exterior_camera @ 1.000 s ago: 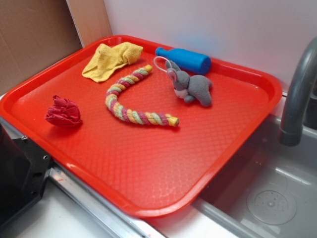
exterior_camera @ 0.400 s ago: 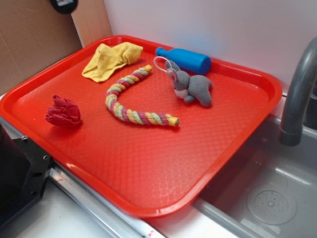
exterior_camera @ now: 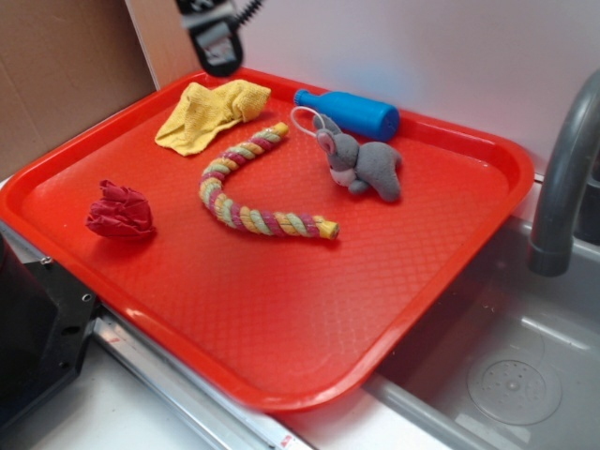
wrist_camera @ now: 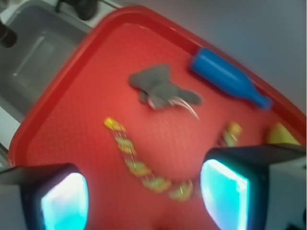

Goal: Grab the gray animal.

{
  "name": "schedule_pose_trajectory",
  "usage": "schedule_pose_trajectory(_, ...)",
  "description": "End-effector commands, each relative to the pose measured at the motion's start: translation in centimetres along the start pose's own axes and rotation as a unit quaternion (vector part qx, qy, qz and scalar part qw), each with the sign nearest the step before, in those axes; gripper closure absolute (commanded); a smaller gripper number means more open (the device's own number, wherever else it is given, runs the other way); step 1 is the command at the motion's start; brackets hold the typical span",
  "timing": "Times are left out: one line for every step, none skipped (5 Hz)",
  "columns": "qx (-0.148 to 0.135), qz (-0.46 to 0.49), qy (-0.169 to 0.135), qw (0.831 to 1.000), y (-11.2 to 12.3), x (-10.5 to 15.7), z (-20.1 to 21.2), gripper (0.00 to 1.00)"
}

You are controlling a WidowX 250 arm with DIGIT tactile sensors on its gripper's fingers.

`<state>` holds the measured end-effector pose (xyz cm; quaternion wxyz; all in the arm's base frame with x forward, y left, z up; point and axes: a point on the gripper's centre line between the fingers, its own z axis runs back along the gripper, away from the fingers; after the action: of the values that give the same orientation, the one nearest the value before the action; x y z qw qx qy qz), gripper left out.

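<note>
**Gripper high over the tray's far corner, gray animal untouched**

My gripper (exterior_camera: pixel 217 42) hung at the top edge of the exterior view, above the far left corner of the red tray (exterior_camera: pixel 281 319), high over the yellow cloth (exterior_camera: pixel 210 113). Only its lower part showed there, dark with a coiled cable beside it. In the wrist view my two fingers (wrist_camera: pixel 225 194) stood wide apart at the bottom of the frame, with part of the braided rope on the tray between them and nothing in their grasp.

The gray animal (exterior_camera: pixel 361 165) lay on the tray toward its far right side, well apart from my gripper. Its head with the pink-lined ears pointed toward the tray's middle, its bushy tail lay to the right, and a thin white loop (exterior_camera: pixel 305 120) curled from its head toward the blue plastic bottle (exterior_camera: pixel 349 112). The bottle lay on its side just behind the animal, along the far rim.

The multicolour braided rope (exterior_camera: pixel 246 187) curved in a hook shape across the tray's middle, just left of the animal and not touching it. A crumpled red cloth (exterior_camera: pixel 120 212) sat near the left rim. To the right of the tray were a gray sink (exterior_camera: pixel 506 366) and a gray faucet (exterior_camera: pixel 562 178). The wrist view was blurred, but it showed the animal (wrist_camera: pixel 160 86) ahead of my fingers, beyond the rope (wrist_camera: pixel 144 167).
</note>
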<state>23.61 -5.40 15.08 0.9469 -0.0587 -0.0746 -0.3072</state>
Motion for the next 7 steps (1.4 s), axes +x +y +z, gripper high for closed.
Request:
schedule_pose_trajectory(0.001, -0.062, -0.009, 0.998, 1.8, 4.8, -4.0, 0.0)
schedule_pose_trajectory(-0.011, -0.104, 0.022, 0.994, 3.0, 5.8, -6.9, 0.0)
schedule_pose_trajectory(-0.061, -0.153, 0.029, 0.986, 2.8, 6.5, -9.5, 0.0)
schedule_pose_trajectory(-0.07, -0.181, 0.056, 0.979, 2.9, 6.3, -10.7, 0.0)
schedule_pose_trajectory(-0.082, -0.192, 0.074, 0.975, 3.6, 5.4, -12.0, 0.0)
schedule_pose_trajectory(-0.063, -0.204, 0.092, 0.973, 3.7, 5.1, -12.6, 1.0)
schedule_pose_trajectory(-0.054, -0.193, 0.097, 0.975, 3.5, 5.1, -12.7, 1.0)
